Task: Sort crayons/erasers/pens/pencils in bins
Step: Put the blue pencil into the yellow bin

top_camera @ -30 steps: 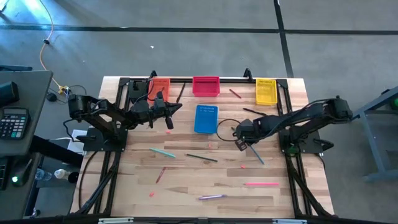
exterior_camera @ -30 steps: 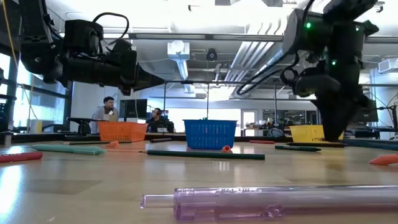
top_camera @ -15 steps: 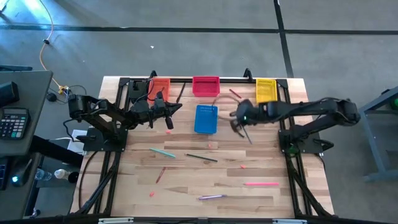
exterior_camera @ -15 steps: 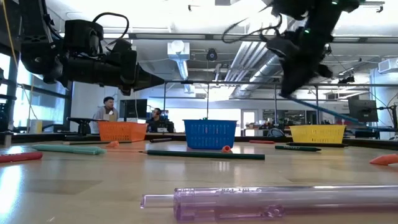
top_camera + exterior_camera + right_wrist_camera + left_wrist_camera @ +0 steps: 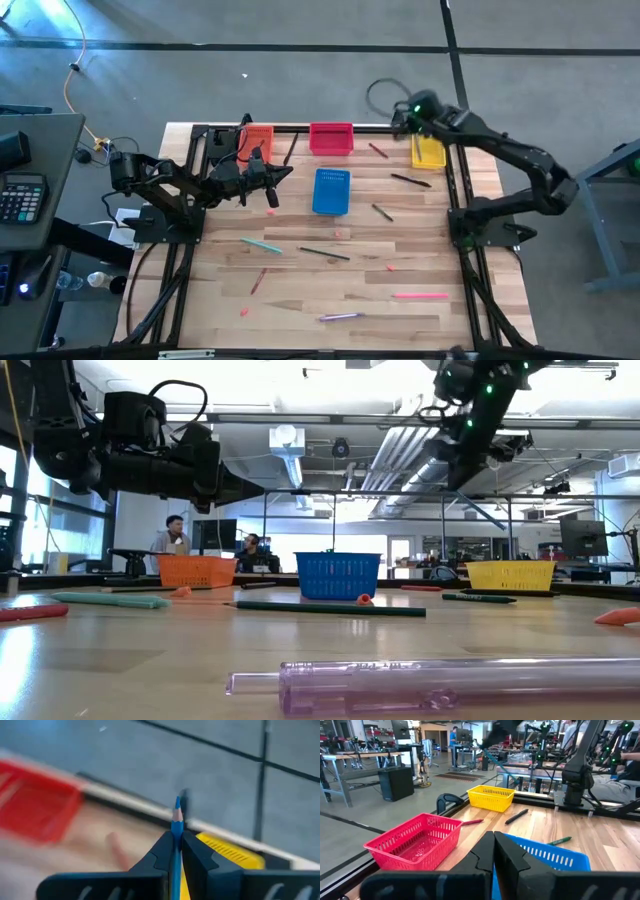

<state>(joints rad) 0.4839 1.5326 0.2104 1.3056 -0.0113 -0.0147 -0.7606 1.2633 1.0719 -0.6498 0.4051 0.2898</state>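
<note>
purple pen (image 5: 440, 685) cut off at right edge, red bin (image 5: 37, 805) blurred, blue pencil (image 5: 176, 845) lower end hidden

High view: overhead, straight down, covers the whole light wooden slatted table (image 5: 330, 280) and both arms. Low view: at tabletop level, looking across into the room, very near a clear purple plastic pen (image 5: 450, 685). Left wrist view: faces along the far edge, close over the blue rectangular mesh basket (image 5: 555, 855). Right wrist view: tilted down at the far corner. All four share the yellow rectangular mesh basket (image 5: 429, 150) (image 5: 510, 574) (image 5: 491, 798) (image 5: 227, 852).
</note>
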